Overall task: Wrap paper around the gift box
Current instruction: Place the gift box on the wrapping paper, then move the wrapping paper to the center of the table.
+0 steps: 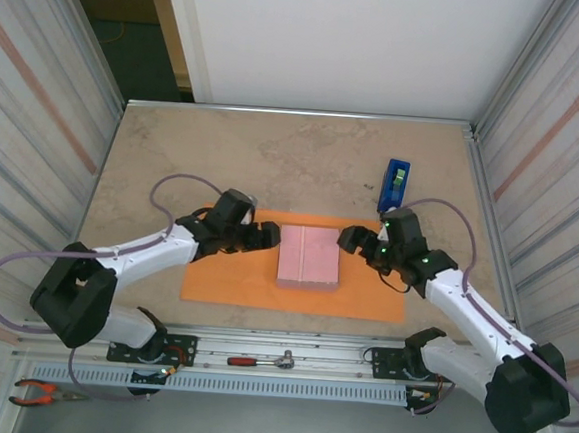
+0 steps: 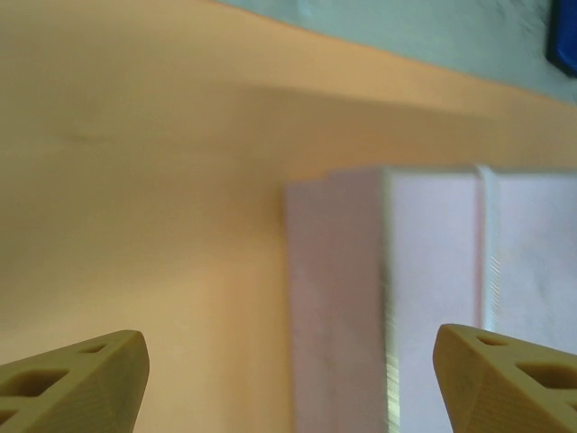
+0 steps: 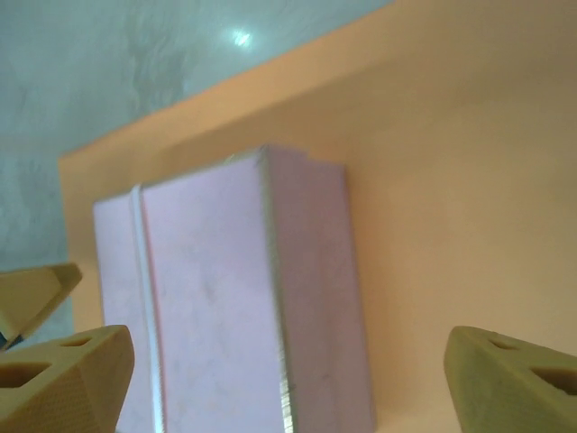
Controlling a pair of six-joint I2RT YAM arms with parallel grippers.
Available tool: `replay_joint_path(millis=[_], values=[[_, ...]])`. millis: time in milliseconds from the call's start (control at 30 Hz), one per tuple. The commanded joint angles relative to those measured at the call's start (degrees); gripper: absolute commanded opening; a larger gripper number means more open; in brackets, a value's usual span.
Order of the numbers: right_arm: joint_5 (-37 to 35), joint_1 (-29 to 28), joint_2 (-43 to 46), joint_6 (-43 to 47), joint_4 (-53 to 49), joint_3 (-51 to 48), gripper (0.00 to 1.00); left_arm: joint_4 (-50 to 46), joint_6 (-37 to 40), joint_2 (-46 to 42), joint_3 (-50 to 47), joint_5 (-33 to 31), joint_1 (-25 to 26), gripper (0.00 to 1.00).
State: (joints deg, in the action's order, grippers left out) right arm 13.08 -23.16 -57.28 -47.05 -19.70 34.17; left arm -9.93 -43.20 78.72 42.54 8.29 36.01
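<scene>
Wrapping stage: judged to be at the very start. The paper [image 1: 229, 282] lies flat and unfolded on the table [image 1: 304, 158], with no edge lifted over the box [image 1: 309, 255].
Box position: flat on the paper, slightly toward 3 o'clock of the sheet's middle. It is bare pink, with a thin seam running from 12 to 6 o'clock across its top.
Paper margins: the broader flap is at 9 o'clock of the box and a narrower one at 3 o'clock, with a thin strip at 12 and somewhat more at 6. This seems set so the side flaps can fold over and meet on top.
Left gripper [image 1: 268, 237]: at 9 o'clock of the box, just beside its edge and low over the paper. Its fingers [image 2: 77, 374] are spread wide with nothing between them.
Right gripper [image 1: 349, 239]: at 3 o'clock of the box, just beside that edge. Its fingers [image 3: 514, 379] are likewise spread wide and grasp nothing.
Reason for stance: the grippers face each other across the box, probably to square it or to take one flap each. Which of the two cannot be told.
Tape dispenser [image 1: 393, 185]: upright at 1 o'clock of the box, off the paper, likely kept near the right arm for sealing.
</scene>
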Motion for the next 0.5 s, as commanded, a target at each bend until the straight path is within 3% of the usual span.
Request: replay_joint_path(millis=[0, 233, 467], values=[[2.2, 4.1, -0.4, 2.0, -2.7, -0.4, 0.72, 2.0, -1.0, 0.7, -1.8, 1.7, -2.5, 0.83], [5.1, 5.7, -7.5, 4.4, 1.7, -1.6, 0.2, 5.7, -1.8, 5.5, -3.2, 1.3, -4.3, 0.83], [5.2, 4.7, -15.2, 5.2, 6.3, -2.7, 0.08, 5.6, -3.0, 6.9, -4.7, -1.5, -7.4, 0.84]])
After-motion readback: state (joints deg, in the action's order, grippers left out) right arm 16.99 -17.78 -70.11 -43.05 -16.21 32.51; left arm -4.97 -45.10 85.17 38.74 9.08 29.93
